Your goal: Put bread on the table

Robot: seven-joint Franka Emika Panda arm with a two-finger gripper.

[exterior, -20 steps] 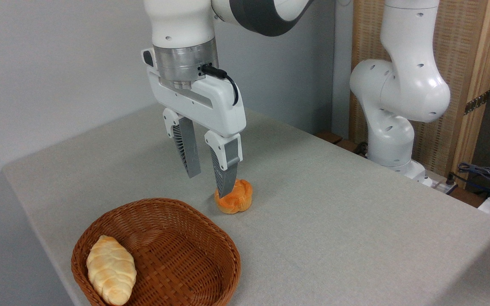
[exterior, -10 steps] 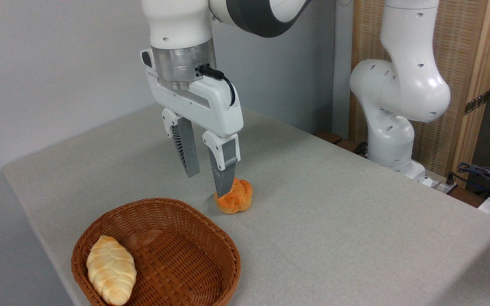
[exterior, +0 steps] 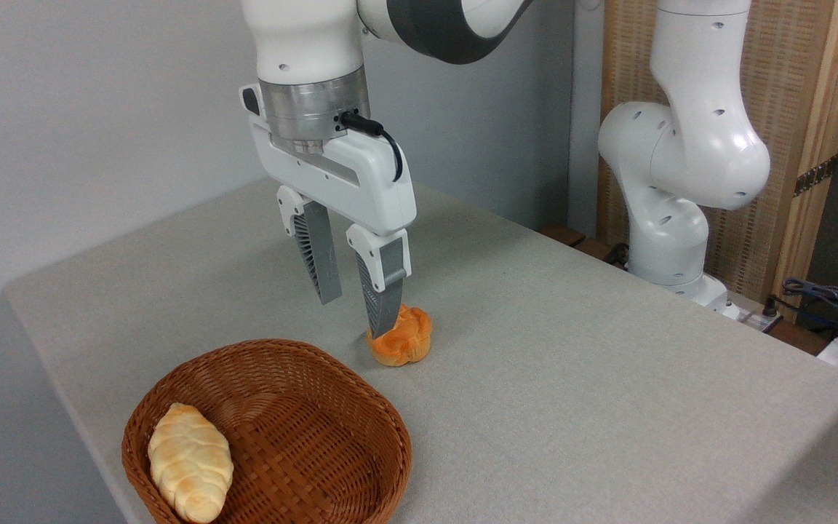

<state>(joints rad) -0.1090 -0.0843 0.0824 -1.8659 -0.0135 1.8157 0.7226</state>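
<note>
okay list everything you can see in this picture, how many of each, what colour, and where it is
bread: 1, pale cream with light brown patches, lying in the basket, left side
basket: 1, brown wicker, near left part of the table
bun: 1, orange, on the table behind the basket
table: 1, grey-beige fabric top
cables: several, dark, far right edge
gripper: 1, white with grey fingers, open, above the table, in front of the bun
arm: 1, white, base at right

What we cannot fully see

Below-left of the pincer [exterior: 356, 314], the basket [exterior: 302, 407] is cut by the bottom edge; its right finger hides part of the orange bun [exterior: 406, 342].
</note>
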